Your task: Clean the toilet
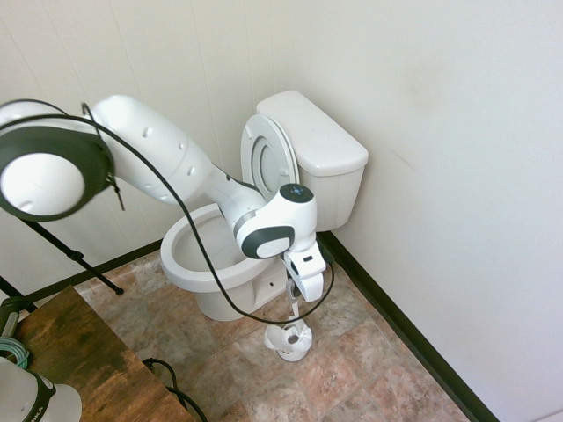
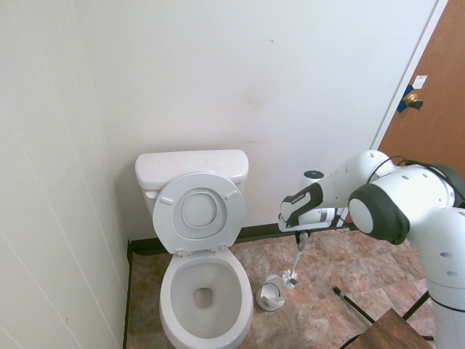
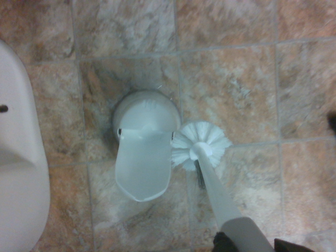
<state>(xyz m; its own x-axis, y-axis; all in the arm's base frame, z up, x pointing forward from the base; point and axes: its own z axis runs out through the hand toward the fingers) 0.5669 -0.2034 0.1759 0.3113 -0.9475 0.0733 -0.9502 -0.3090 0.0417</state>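
Note:
The white toilet (image 1: 195, 255) stands against the back wall with its seat and lid (image 2: 199, 211) raised against the tank (image 2: 190, 166), and the bowl (image 2: 205, 291) is open. Beside the bowl, my gripper (image 2: 302, 234) is shut on the slim handle of a white toilet brush (image 2: 293, 276). The brush hangs straight down, its bristle head (image 3: 200, 146) just above and beside the small white brush holder (image 3: 143, 152) on the floor. In the first exterior view the gripper (image 1: 297, 297) hovers over that holder (image 1: 291, 343). The toilet's side (image 3: 18, 173) shows in the wrist view.
Brown stone-look tiles (image 2: 341, 269) cover the floor, with a black baseboard (image 1: 405, 330) along the white walls. A wooden table (image 1: 79, 352) stands near the arm's base. A brown door (image 2: 436, 109) is at the far side.

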